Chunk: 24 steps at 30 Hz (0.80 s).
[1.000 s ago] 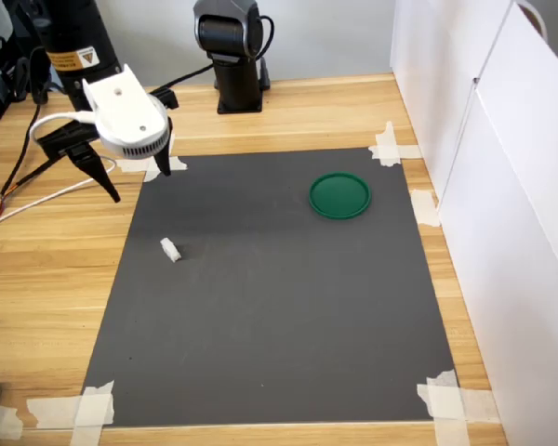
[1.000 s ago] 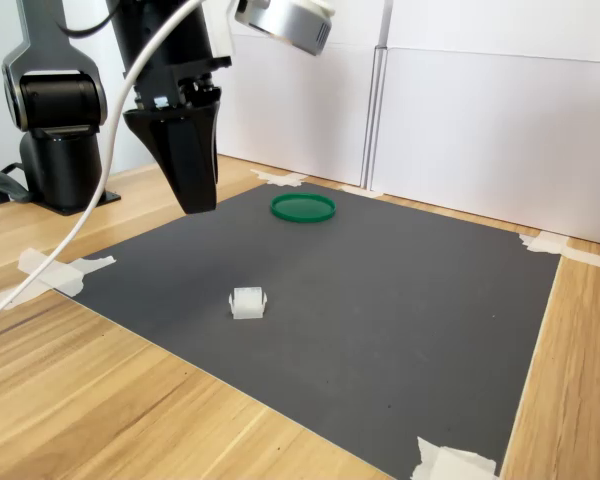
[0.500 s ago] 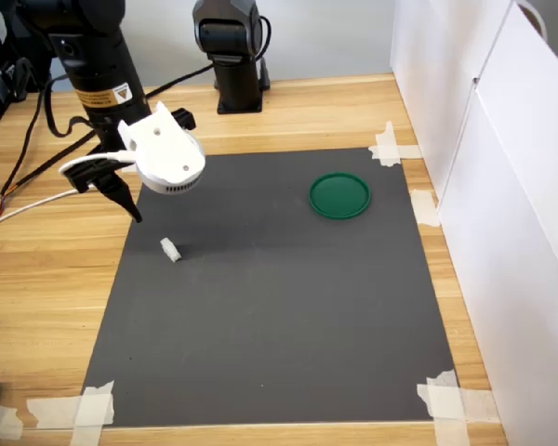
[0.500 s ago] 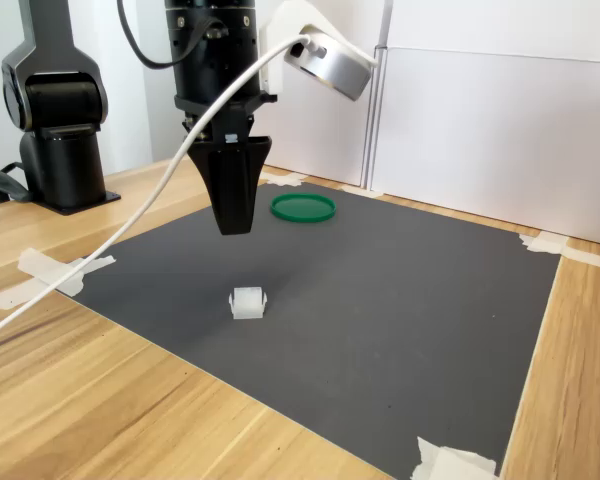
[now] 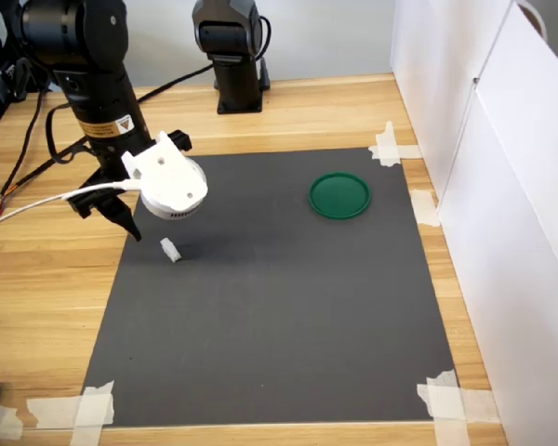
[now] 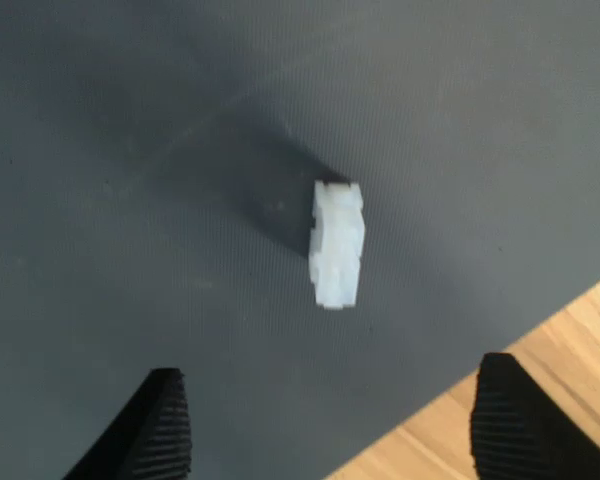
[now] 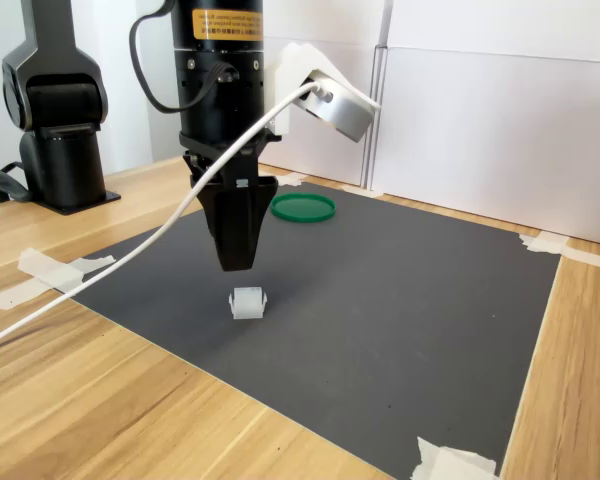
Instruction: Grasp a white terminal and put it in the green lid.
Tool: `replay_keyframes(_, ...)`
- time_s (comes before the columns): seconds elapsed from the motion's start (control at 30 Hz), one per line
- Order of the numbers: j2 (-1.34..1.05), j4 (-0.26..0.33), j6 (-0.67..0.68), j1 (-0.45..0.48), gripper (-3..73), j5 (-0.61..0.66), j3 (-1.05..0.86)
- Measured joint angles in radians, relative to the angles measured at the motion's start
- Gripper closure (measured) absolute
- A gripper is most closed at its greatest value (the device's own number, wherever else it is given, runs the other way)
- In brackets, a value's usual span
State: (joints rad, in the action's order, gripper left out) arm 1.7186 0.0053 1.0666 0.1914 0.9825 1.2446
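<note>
The white terminal (image 5: pixel 170 249) lies on the black mat near the first exterior view's left edge of the mat; it also shows as a small block (image 7: pixel 247 302) in the second exterior view. My gripper (image 7: pixel 238 262) hangs just above it, pointing down and not touching it. In the wrist view the terminal (image 6: pixel 337 243) lies ahead of the open gripper (image 6: pixel 332 378), roughly centred between the two black ribbed fingers (image 6: pixel 160 425), with nothing held. The green lid (image 5: pixel 339 195) rests flat on the mat's far right part in the first exterior view and shows behind the arm as a thin disc (image 7: pixel 302 207) in the second.
The black mat (image 5: pixel 279 316) is taped at its corners (image 5: pixel 84 409) to a wooden table. White panels (image 5: pixel 502 204) wall off the first exterior view's right. A black stand (image 5: pixel 231 56) sits at the back. A white cable (image 5: pixel 37 204) trails left from the wrist.
The arm has swung from the mat's far left corner toward the terminal and come down. The fingertips now hang just over it. Terminal and lid have not moved.
</note>
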Motion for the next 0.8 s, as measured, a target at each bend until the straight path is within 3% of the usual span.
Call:
replay_keyframes(0.2,0.011,-0.005,-0.01,0.0,1.9,-0.052,0.001)
replay_keyframes(0.8,0.088,0.011,-0.015,0.0,1.9,-0.043,0.003)
